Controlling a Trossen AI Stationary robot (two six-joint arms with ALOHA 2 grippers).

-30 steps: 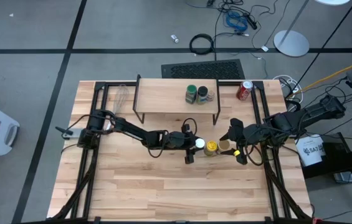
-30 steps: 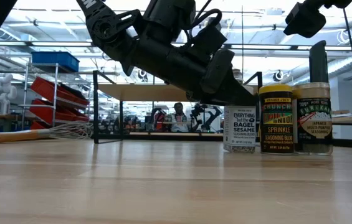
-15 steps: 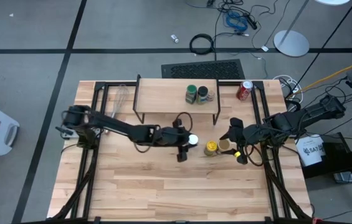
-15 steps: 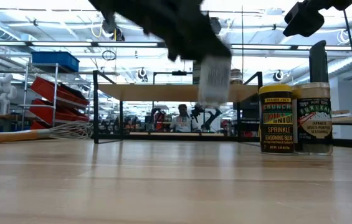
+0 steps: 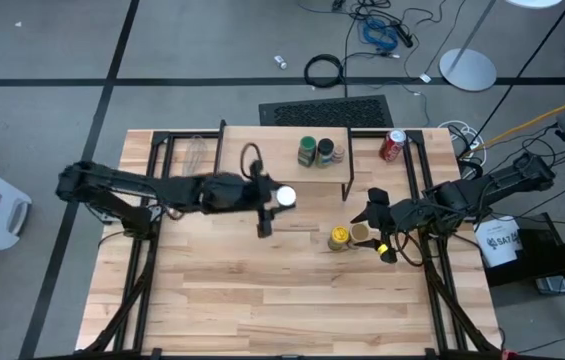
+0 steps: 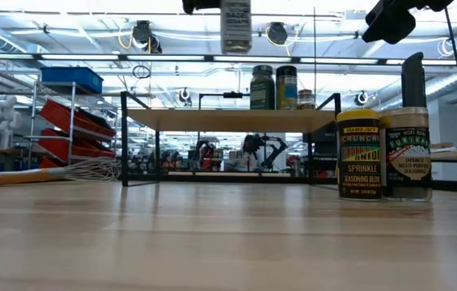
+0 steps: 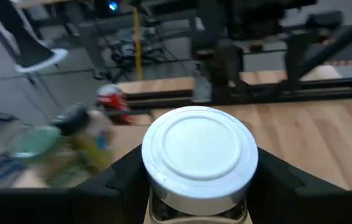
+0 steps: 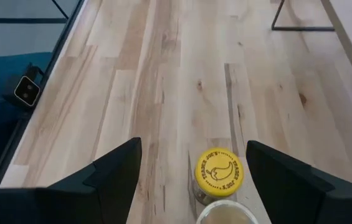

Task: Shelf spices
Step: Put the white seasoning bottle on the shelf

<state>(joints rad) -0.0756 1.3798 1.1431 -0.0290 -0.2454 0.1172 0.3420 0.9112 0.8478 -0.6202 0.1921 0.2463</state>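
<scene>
Up above the shelf (image 5: pixel 262 158), left tool (image 5: pixel 267 203) is clamped on a white-lid jar (image 5: pixel 284 196); right tool (image 5: pixel 379 228) waits apart. Careless lowering could topple the shelved jars (image 5: pixel 317 152).

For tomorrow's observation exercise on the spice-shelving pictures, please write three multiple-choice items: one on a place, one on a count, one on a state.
1. Where is the white-lidded jar?
A. lying on the tabletop
B. held up near the shelf's front edge
C. beside the red can

2. How many jars stand on the shelf?
A. three
B. four
C. none

3. What is the right gripper doing?
A. clamping the can
B. lifting the whisk
C. open beside the yellow-lidded jar

Answers: 1 B, the left gripper holds it well off the table in the low view. 2 A, a green-lidded, a dark-lidded and a smaller jar. 3 C, its wrist view shows jaws spread, nothing between.
</scene>
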